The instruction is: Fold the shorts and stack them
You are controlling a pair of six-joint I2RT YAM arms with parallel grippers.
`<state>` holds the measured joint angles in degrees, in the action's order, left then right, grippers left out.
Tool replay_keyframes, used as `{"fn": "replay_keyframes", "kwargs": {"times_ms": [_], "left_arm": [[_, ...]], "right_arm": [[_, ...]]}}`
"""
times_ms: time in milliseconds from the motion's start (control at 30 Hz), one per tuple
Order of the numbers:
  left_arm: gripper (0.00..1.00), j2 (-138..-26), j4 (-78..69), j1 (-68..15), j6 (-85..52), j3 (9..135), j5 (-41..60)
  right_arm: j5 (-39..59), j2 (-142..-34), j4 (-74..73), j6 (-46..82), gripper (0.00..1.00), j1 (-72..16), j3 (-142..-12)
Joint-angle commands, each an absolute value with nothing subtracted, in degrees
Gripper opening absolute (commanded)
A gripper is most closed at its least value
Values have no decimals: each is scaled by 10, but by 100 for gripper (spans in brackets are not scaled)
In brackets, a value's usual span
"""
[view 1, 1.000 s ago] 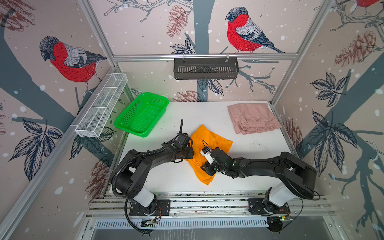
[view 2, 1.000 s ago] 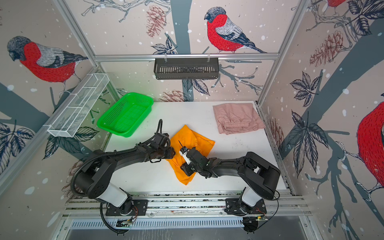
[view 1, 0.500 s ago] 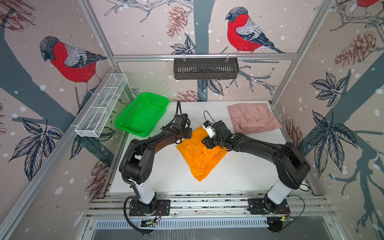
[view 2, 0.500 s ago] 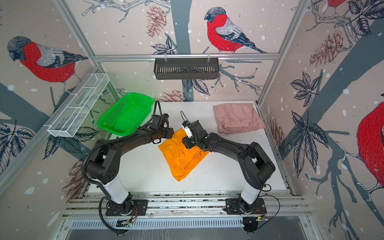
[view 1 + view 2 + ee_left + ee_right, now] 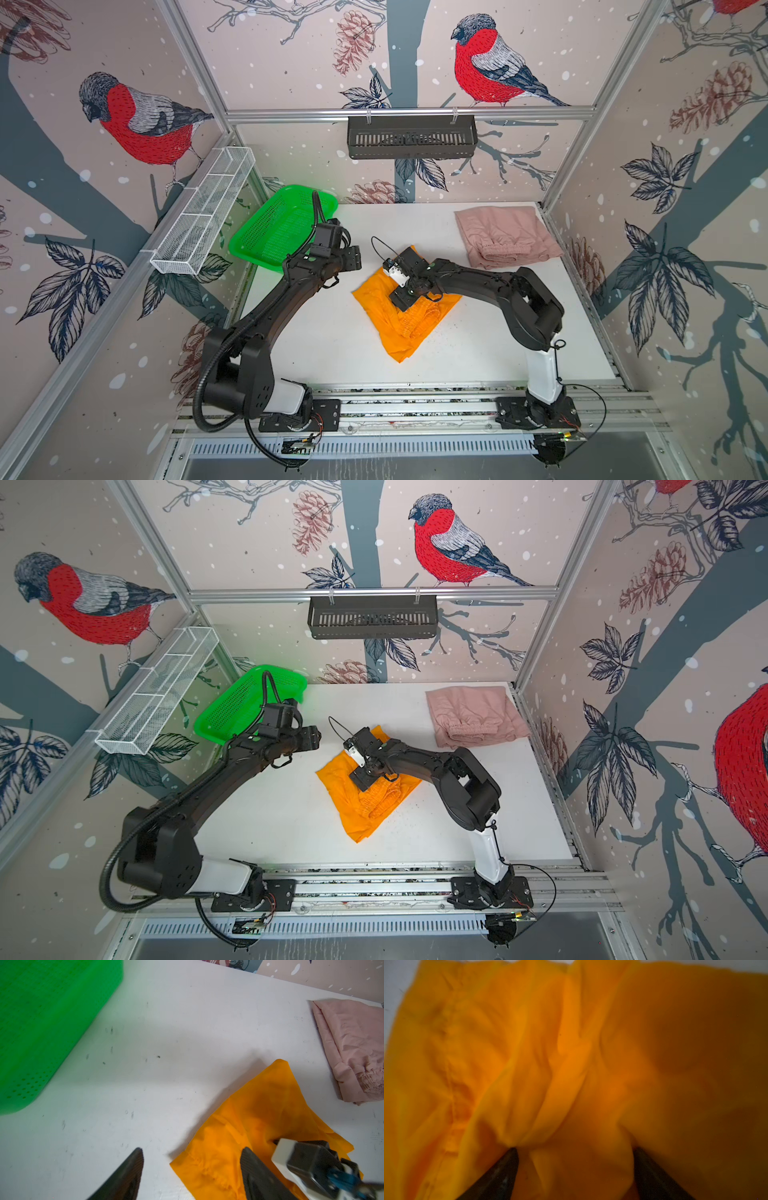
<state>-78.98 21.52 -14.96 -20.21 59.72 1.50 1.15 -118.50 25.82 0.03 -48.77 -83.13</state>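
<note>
Because the thin, bright orange fabric shorts (image 5: 386, 332) mid-table are light and limp, I'd pinch the gathered waistband (image 5: 420, 316) or a hem corner. Both my right gripper (image 5: 575, 1150) above them and my left gripper (image 5: 192, 1148) beside them stand wide, empty.

- Orange shorts (image 5: 401, 328): loosely folded into a rumpled diamond, gathered waistband on top, lying mid-desk (image 5: 324, 332).
- Dusty pink shorts (image 5: 503, 232): folded flat, elastic waistband showing, at the desk's far right corner.
</note>
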Motion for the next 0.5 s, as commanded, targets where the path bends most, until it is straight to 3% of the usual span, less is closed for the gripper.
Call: {"fn": "replay_keyframes", "kwargs": {"times_ms": [0, 167, 300, 467], "left_arm": [[75, -754, 223, -139, -228, 575, 31], [75, -730, 220, -124, -237, 545, 49], [75, -732, 209, -123, -238, 538, 55], [75, -750, 189, -122, -232, 538, 84]], "right_arm": [[-24, -1217, 333, 51, 87, -500, -872], [-11, -1254, 300, 188, 88, -505, -908], [61, -1240, 122, 333, 84, -472, -833], [14, -1241, 107, 322, 88, -470, -891]]}}
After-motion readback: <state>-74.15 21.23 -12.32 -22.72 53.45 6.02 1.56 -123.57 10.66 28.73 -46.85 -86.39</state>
